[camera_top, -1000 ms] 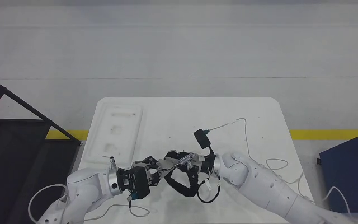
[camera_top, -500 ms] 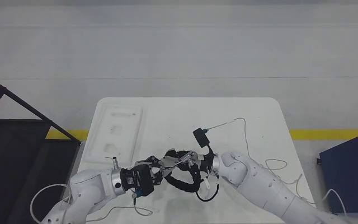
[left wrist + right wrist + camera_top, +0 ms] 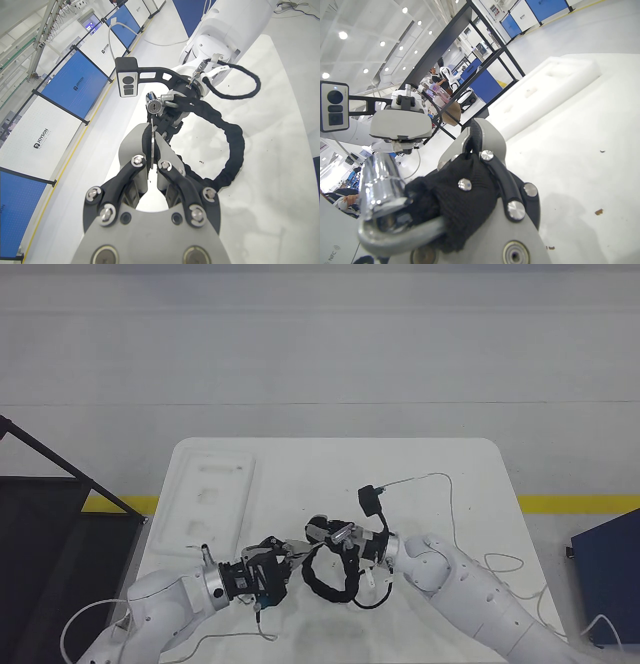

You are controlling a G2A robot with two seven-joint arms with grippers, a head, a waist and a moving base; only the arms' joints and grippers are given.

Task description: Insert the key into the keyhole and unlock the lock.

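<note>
A chrome lock cylinder (image 3: 153, 106) with its keyhole facing my left wrist camera hangs above the white table (image 3: 450, 474). Its black fabric-covered cable (image 3: 232, 150) loops in the air above the tabletop (image 3: 330, 576). My right gripper (image 3: 473, 140) is shut on the cable's black sleeve right beside the cylinder (image 3: 380, 180) and shackle (image 3: 402, 235). My left gripper (image 3: 151, 136) is shut on a flat metal key (image 3: 152, 145). The key's tip points at the lock and sits just short of the keyhole, a little off to one side. In the top view the two grippers meet near the table's front middle (image 3: 305, 549).
A white foam tray (image 3: 210, 499) with shallow recesses lies at the table's left side, also seen as the tray (image 3: 545, 92) beyond my right gripper. A thin white cable (image 3: 420, 479) trails from the right wrist camera across the table's right half. Small dark crumbs dot the tabletop.
Both arms and the lock have shifted a little to the right. My left gripper with the key is now farther from the lock, and the cable loop has moved along.
</note>
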